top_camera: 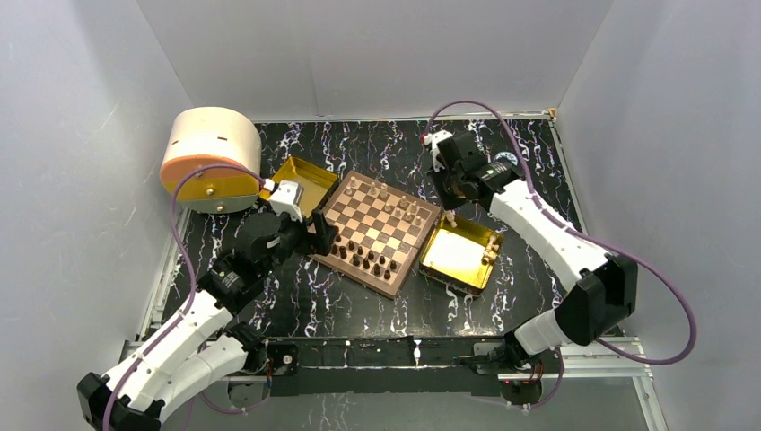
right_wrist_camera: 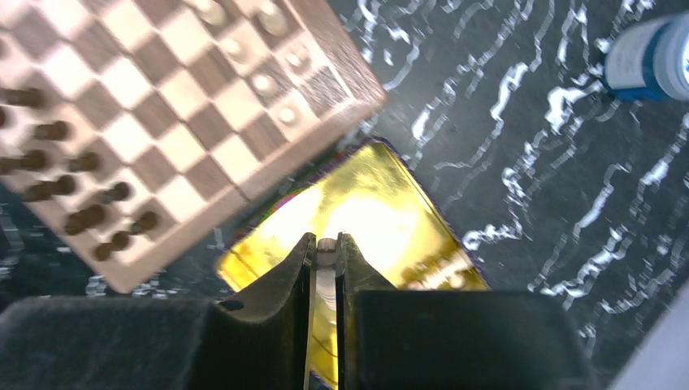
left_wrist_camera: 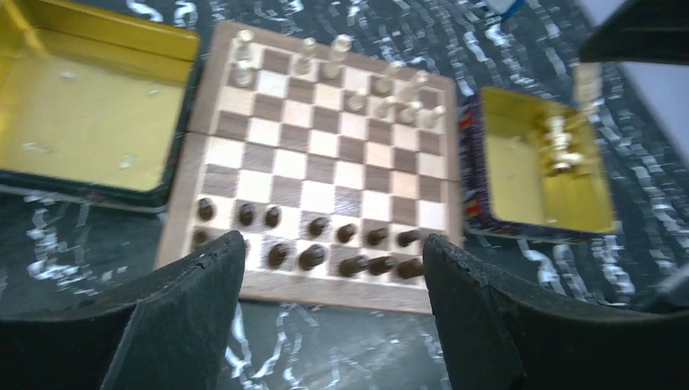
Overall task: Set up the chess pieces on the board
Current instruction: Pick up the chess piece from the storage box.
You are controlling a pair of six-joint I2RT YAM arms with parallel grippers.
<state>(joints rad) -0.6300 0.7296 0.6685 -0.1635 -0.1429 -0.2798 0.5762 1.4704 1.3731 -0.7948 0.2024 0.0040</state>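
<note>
The board [top_camera: 381, 232] lies mid-table, with dark chess pieces [left_wrist_camera: 317, 244] along its near rows and light ones [left_wrist_camera: 357, 81] at its far side. My left gripper [left_wrist_camera: 331, 244] hovers open just off the board's dark-piece edge, nothing between its fingers [left_wrist_camera: 191, 301]. My right gripper [right_wrist_camera: 326, 244] is shut on a small light piece [right_wrist_camera: 327, 244] above the right gold tray [right_wrist_camera: 382, 219], close to the board's right corner [top_camera: 450, 218]. A few more light pieces [left_wrist_camera: 561, 150] sit in that tray.
A second gold tray [top_camera: 305, 184] sits against the board's left side. A beige and orange cylinder [top_camera: 208, 157] lies at the back left. A blue-and-white bottle [right_wrist_camera: 650, 57] lies behind the right arm. White walls enclose the black marbled table [top_camera: 359, 305].
</note>
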